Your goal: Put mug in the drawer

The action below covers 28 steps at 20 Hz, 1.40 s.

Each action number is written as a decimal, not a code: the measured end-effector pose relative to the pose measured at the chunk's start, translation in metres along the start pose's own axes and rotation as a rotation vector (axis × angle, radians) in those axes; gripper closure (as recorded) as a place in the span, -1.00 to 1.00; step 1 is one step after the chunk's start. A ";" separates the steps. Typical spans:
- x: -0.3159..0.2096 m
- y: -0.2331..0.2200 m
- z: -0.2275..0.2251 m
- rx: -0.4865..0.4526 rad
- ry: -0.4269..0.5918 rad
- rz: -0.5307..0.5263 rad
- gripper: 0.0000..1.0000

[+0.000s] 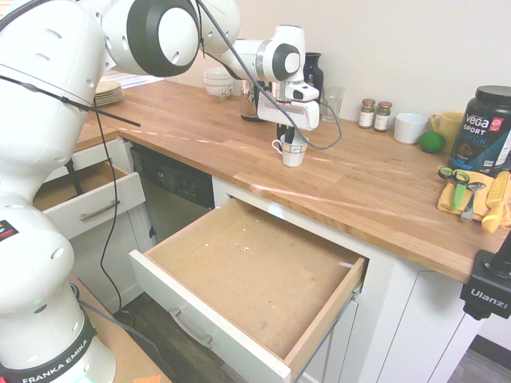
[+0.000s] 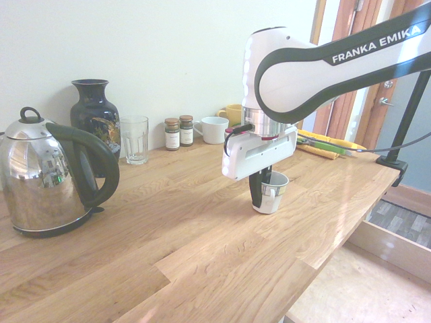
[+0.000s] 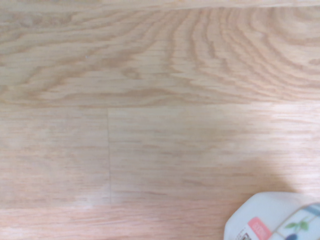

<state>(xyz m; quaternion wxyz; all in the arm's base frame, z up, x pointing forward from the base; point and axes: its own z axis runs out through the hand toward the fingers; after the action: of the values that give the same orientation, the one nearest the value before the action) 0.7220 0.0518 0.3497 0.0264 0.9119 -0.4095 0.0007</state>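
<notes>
The patterned mug (image 1: 294,152) is gripped at its wall by the closed jaws (image 2: 264,192) near the worktop's (image 2: 195,235) front edge. If lifted too low, the drawer front (image 1: 204,319) could be struck.

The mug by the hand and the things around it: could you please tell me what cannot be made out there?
- Mug's inside bottom: hidden by its wall in both exterior views.
- Rest of the mug: cut off by the wrist view's edge.
- Drawer's front: outside the second exterior view, past its edge.
- Vase's lower part: behind the kettle there.
</notes>
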 end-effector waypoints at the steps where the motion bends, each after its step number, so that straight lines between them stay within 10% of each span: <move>1: 0.000 0.000 0.000 0.001 0.001 -0.001 1.00; 28: -0.071 0.149 -0.070 -0.019 0.001 -0.008 1.00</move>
<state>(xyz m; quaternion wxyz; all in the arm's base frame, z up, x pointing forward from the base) 0.5650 0.0095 0.4250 0.0353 0.9133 -0.4059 -0.0028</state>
